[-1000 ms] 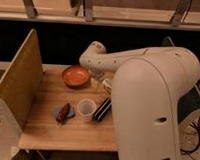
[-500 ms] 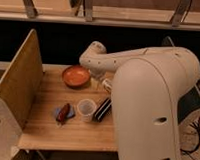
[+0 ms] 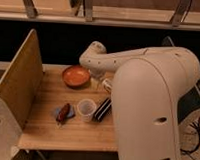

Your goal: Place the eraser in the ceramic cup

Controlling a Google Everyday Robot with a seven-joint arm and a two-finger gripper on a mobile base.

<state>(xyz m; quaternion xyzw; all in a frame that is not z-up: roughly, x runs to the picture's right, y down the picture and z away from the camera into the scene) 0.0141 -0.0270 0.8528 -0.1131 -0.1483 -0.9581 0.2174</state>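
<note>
The eraser (image 3: pixel 102 109), a long black block with pale stripes, lies on the wooden table (image 3: pixel 66 130) just right of the ceramic cup (image 3: pixel 86 107), which stands upright, and close beside it. The gripper (image 3: pixel 106 85) is at the end of the white arm, above the table behind the cup and eraser, right of the orange bowl. It is mostly hidden by the arm's bulk.
An orange-brown shallow bowl (image 3: pixel 76 75) sits at the table's back. A dark red object on a blue cloth (image 3: pixel 63 113) lies left of the cup. A tall wooden panel (image 3: pixel 18 83) stands along the table's left edge. The arm's big white body (image 3: pixel 152 107) covers the right side.
</note>
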